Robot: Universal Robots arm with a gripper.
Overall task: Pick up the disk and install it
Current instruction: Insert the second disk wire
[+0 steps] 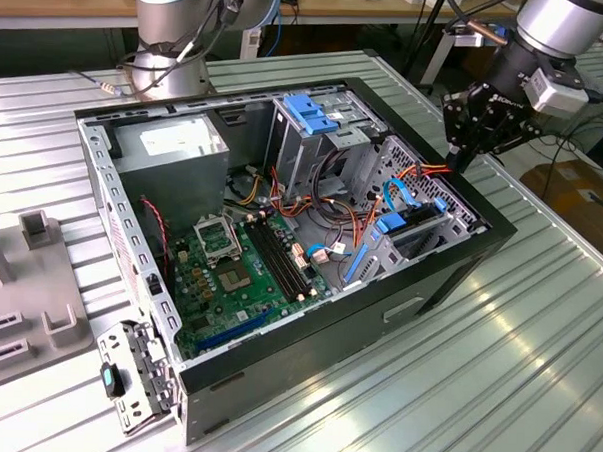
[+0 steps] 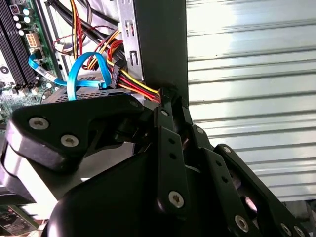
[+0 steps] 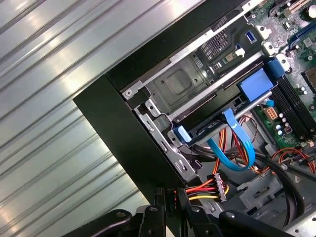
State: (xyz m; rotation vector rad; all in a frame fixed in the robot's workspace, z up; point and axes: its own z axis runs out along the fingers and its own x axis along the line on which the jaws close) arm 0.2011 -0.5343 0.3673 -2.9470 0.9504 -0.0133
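The disk [image 1: 421, 231] sits in the drive bay at the front corner of the open computer case [image 1: 275, 365], on the exterior view's right. Blue rails run along the edges of the disk [image 3: 217, 126], and a blue flat cable [image 3: 237, 153] loops up to it. My gripper [image 1: 457, 158] hangs over the case wall just beyond the bay. In both wrist views its fingertips are closed on the red, yellow and black wires of a power cable [image 3: 197, 190], close behind the black connector [image 3: 219, 185]. The gripper [image 2: 165, 96] [image 3: 172, 195] touches the wires, not the disk [image 2: 74, 96].
Inside the case are a grey power-supply box [image 1: 175, 145], a metal cage topped by a blue bracket [image 1: 311, 111], the green motherboard [image 1: 239, 273] and loose cables. A grey fixture [image 1: 28, 294] stands on the ribbed metal table [image 1: 494, 395] at the exterior view's left.
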